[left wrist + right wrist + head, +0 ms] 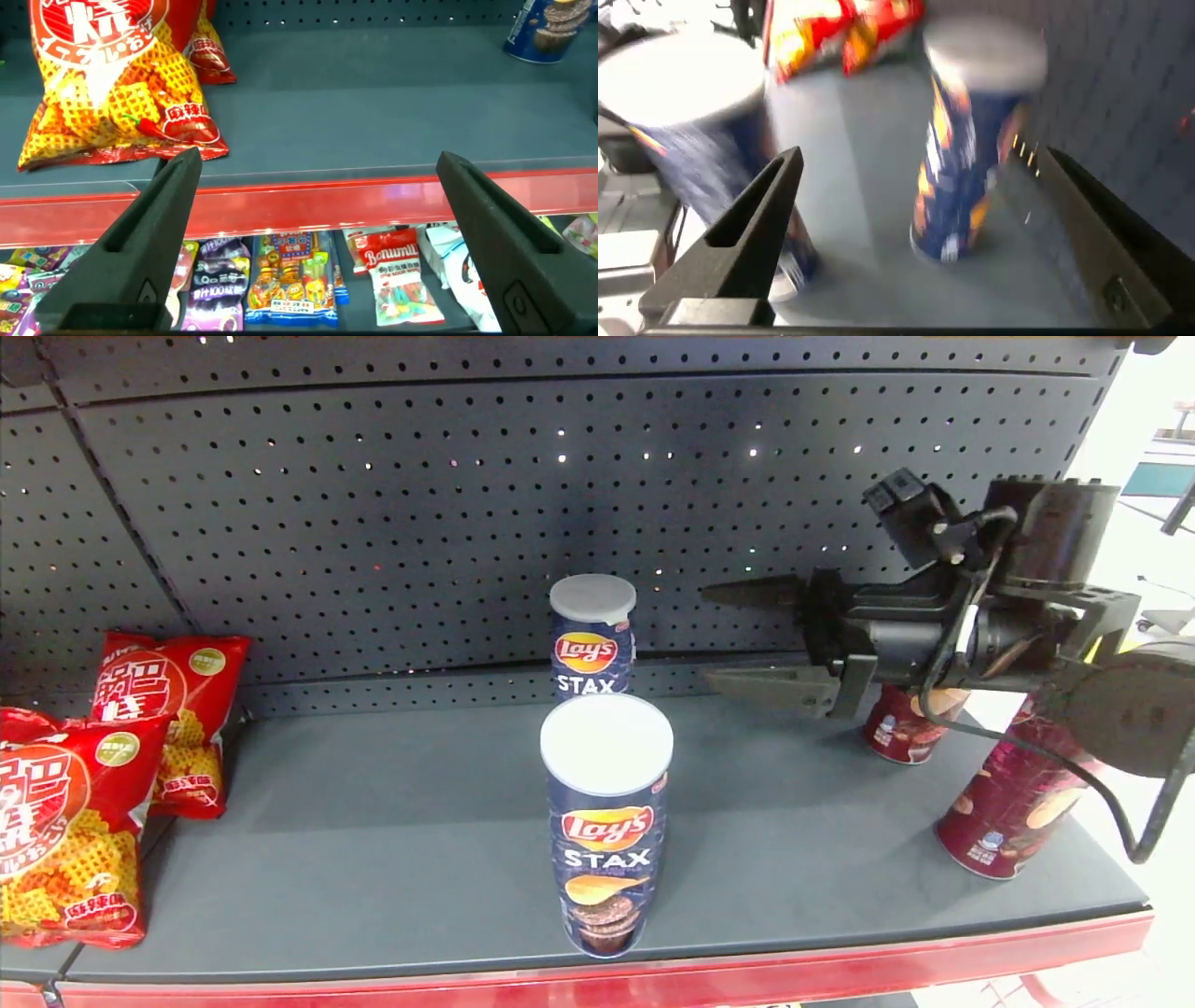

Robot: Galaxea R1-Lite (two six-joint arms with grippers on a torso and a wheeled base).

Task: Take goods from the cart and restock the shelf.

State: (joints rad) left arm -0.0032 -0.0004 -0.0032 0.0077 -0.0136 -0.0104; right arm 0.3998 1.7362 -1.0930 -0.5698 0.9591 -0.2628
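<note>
Head view: the front blue chip can (607, 821) stands upright near the front edge of the grey shelf (373, 821). The rear blue chip can (592, 635) stands upright directly behind it, against the pegboard back panel (373, 523). The right gripper (738, 637) hangs to the right of and behind the front can, level with the rear can and apart from both. Its fingers are spread wide and hold nothing. Farther right of the front can stand two maroon cans (1013, 803), partly hidden by the arm. Two red snack bags (177, 728) lie well to the front can's left. Left wrist view: the left gripper (318, 159) sits before the shelf's red front lip (308, 201), fingers (177, 233) fully parted and empty. One snack bag (112, 84) lies on the deck beyond, the rear can's base (551, 28) shows far off to one side, and candy packets (299, 280) lie on the level below. Right wrist view, blurred: the rear can (971, 159) stands ahead of the open, empty fingers (766, 215), untouched, and the front can (691, 140) stands close beside one finger.
</note>
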